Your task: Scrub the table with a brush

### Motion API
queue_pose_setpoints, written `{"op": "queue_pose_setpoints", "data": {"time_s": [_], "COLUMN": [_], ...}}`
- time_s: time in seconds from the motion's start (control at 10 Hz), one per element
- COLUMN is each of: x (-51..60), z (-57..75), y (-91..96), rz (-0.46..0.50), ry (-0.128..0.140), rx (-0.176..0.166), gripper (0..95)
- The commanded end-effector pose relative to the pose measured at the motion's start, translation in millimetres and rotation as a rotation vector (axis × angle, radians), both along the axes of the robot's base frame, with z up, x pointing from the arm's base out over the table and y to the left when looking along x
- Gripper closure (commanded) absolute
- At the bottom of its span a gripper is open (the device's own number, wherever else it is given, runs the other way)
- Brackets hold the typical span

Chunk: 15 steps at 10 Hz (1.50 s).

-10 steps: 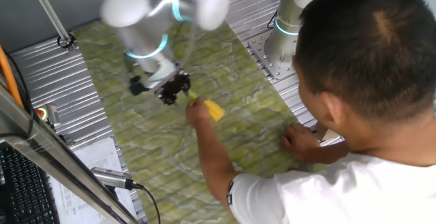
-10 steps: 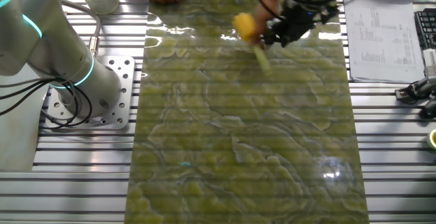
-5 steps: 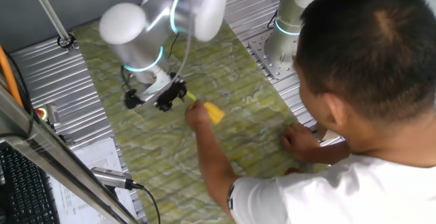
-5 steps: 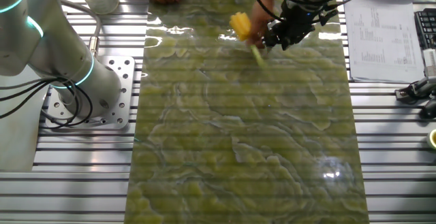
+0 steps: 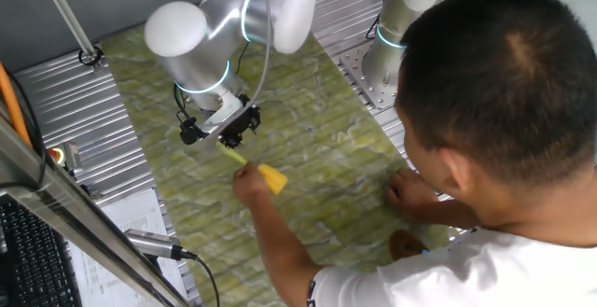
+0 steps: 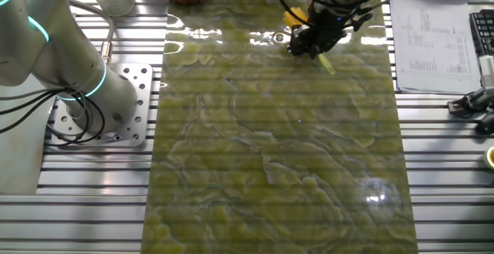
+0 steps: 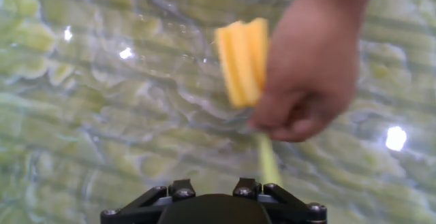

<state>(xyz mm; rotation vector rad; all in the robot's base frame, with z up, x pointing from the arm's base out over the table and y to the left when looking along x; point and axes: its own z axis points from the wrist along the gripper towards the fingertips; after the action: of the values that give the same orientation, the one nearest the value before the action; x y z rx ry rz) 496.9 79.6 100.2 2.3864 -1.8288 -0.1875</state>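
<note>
Since a second ago the brush [image 5: 271,178] has shifted, but the claw [image 5: 227,137] has barely moved. Whether the claw grips the handle is unclear; a man's hand [image 7: 310,67] holds the head. Scrubbing looks not yet begun.

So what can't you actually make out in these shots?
- Gripper fingers: cut off by the bottom edge in the hand view, too small and dark in both fixed views. Open or shut, I cannot tell.
- Brush: the person's hand covers part of the head and the upper handle in the hand view; everything there is blurred.
- Whether the bristles touch the table: no view settles it.
- Brush in the other fixed view: mostly behind the gripper.
</note>
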Motion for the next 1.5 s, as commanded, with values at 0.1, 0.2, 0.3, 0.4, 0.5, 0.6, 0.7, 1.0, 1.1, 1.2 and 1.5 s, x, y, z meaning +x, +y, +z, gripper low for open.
{"op": "queue_pose_setpoints", "data": {"time_s": [0.1, 0.2, 0.3, 0.4, 0.5, 0.6, 0.7, 1.0, 1.1, 1.2, 1.5], "x": [6.6, 6.2, 3.9, 3.7, -8.5, -16.4, -23.6, -29.6, -26.3, -24.0, -21.8], "z": [2.7, 1.0, -1.2, -1.3, -4.4, -5.8, -6.9, -14.4, -17.3, -18.2, -18.5], "y": [1.6, 1.3, 0.4, 0.4, -1.6, -2.2, -2.6, -1.5, 3.7, 6.9, 8.5], "rz": [0.027, 0.040, 0.043, 0.044, 0.016, -0.002, -0.014, -0.017, -0.018, -0.019, -0.015], "ry": [-0.013, -0.012, -0.009, -0.009, 0.002, 0.001, 0.002, -0.018, -0.027, -0.030, -0.040], "rx": [-0.017, -0.025, -0.032, -0.031, -0.023, -0.021, -0.023, -0.026, -0.024, -0.018, -0.014], "gripper": [57.0, 57.0, 57.0, 57.0, 57.0, 57.0, 57.0, 57.0, 57.0, 57.0, 57.0]}}
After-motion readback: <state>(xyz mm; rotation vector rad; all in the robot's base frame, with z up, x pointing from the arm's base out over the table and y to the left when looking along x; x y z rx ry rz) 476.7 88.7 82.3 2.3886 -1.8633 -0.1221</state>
